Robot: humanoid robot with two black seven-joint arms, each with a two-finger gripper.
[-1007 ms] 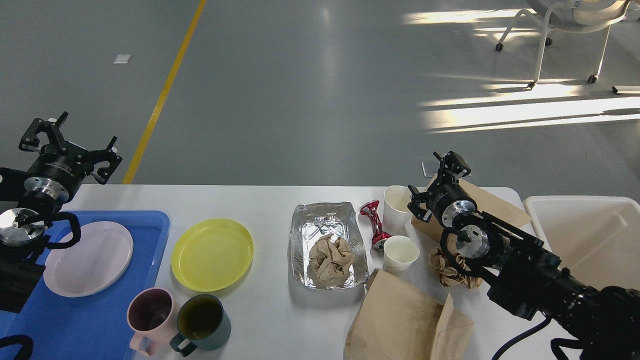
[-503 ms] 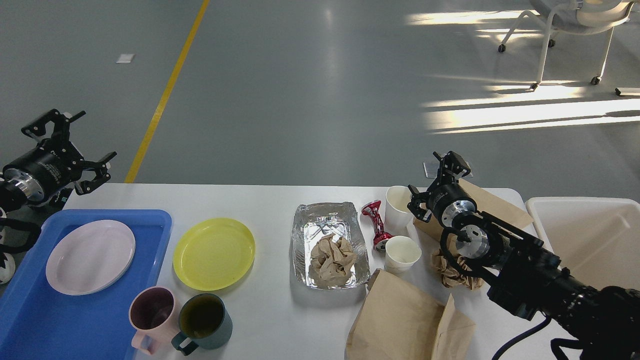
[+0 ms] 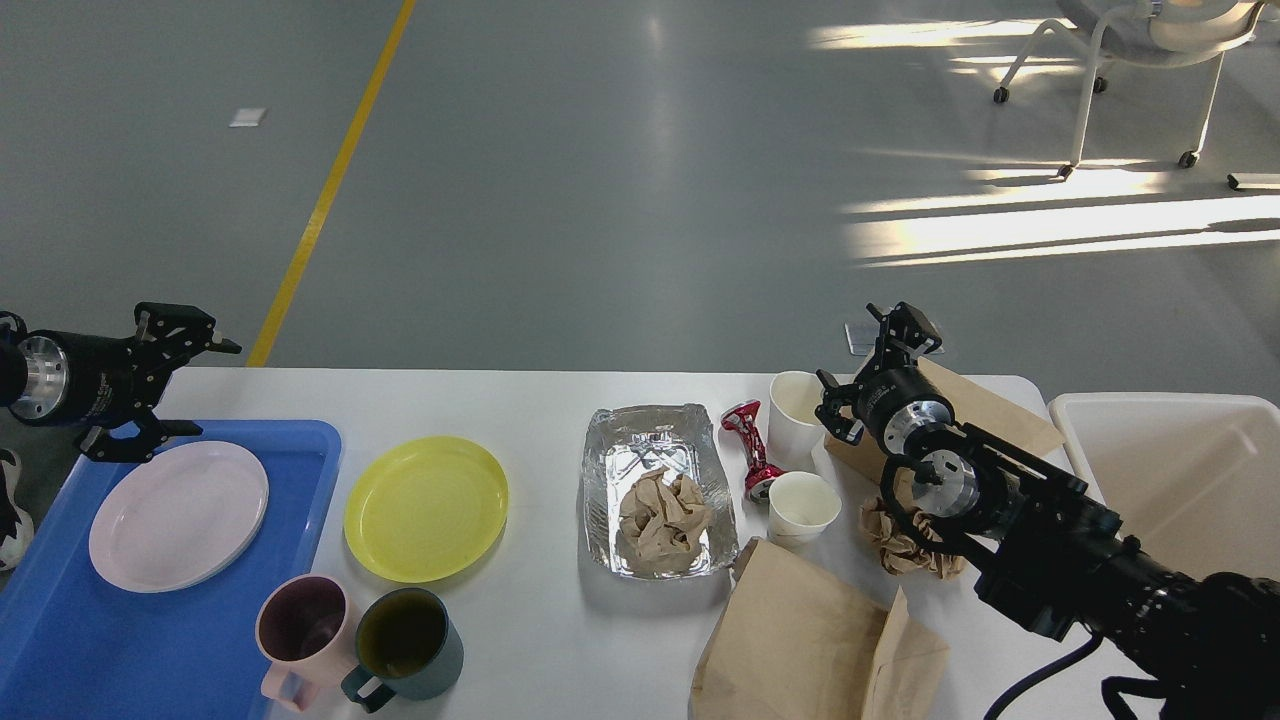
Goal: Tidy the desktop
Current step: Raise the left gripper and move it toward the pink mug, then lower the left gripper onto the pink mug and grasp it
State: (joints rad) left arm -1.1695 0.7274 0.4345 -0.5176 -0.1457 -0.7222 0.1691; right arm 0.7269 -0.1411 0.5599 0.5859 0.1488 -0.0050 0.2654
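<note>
The white desktop (image 3: 540, 400) carries dishes on its left half and litter on its right half. My left gripper (image 3: 195, 385) hangs open and empty over the far left corner, pointing right, just beyond the pale pink plate (image 3: 178, 515) that lies in the blue tray (image 3: 120, 640). My right gripper (image 3: 848, 343) is open and empty beside the far white paper cup (image 3: 793, 405), above a brown paper bag (image 3: 985, 405). A yellow plate (image 3: 425, 508), a pink mug (image 3: 300, 628) and a dark green mug (image 3: 405, 640) stand on the desktop.
A foil tray (image 3: 655, 450) holds crumpled brown paper (image 3: 662, 515). Next to it lie a crushed red can (image 3: 750, 445), a second paper cup (image 3: 803, 505), a paper ball (image 3: 905, 545) and a large brown bag (image 3: 815, 645). An off-white bin (image 3: 1180, 470) stands at the right.
My left arm has swung down and to the left, and its gripper now points right, level with the tray's far edge. The right arm has not moved.
</note>
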